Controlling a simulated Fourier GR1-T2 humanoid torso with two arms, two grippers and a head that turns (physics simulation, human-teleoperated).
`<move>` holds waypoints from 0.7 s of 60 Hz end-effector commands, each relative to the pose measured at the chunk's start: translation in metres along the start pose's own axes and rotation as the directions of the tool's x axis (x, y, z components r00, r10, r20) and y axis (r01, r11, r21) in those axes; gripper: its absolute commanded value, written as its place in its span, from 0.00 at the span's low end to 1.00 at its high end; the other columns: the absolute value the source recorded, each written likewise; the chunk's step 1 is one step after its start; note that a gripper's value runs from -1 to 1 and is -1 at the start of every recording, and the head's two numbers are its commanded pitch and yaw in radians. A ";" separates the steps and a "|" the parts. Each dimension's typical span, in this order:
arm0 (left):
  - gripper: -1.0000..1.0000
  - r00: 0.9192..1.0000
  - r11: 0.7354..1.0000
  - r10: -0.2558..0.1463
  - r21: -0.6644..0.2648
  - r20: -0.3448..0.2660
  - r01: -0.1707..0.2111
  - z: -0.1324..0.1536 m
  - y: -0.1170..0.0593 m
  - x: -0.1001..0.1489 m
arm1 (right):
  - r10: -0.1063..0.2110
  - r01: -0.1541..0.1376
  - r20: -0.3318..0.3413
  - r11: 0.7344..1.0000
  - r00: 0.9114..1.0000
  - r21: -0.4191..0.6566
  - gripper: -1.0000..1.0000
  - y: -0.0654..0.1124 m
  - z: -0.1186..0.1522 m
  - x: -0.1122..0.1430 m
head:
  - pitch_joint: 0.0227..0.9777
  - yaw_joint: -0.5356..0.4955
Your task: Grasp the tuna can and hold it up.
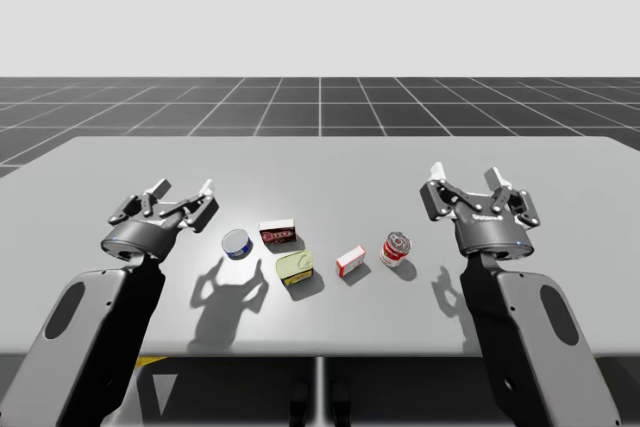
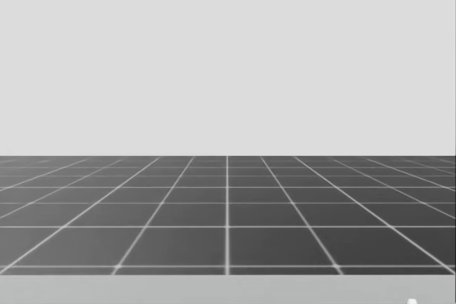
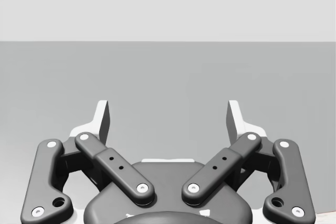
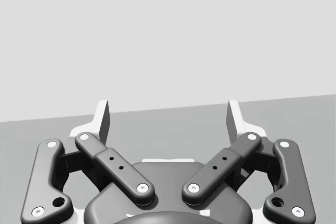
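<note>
High view: the tuna can (image 1: 236, 243), a low blue round tin lying flat with its lid up, sits left of centre on the table (image 1: 120, 162). It is near our left gripper (image 1: 185, 190), to its right. Our right gripper (image 1: 465, 179) is well apart, beyond the red can (image 1: 396, 248).

Head view: grid floor (image 2: 228, 211) past the table's far edge.

Left wrist view: fingers spread wide, bare table ahead.

Right wrist view: likewise spread, holding nothing.

We judge the left arm the 1 to reach.

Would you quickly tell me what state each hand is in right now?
Left hand: open, holding nothing.
Right hand: open, holding nothing.
</note>
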 end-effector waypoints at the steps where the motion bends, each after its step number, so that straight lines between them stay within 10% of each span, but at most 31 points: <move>1: 0.00 1.000 1.000 0.000 0.007 0.011 0.000 0.000 0.002 0.001 | -0.023 0.023 0.016 1.000 1.000 -0.018 0.00 0.000 0.002 0.000 | 0.06 0.52; 42: 0.00 0.999 1.000 -0.028 0.014 0.026 0.027 -0.001 0.003 0.000 | -0.003 0.004 -0.035 0.999 0.999 0.037 0.00 -0.001 -0.001 -0.001 | 0.63 0.65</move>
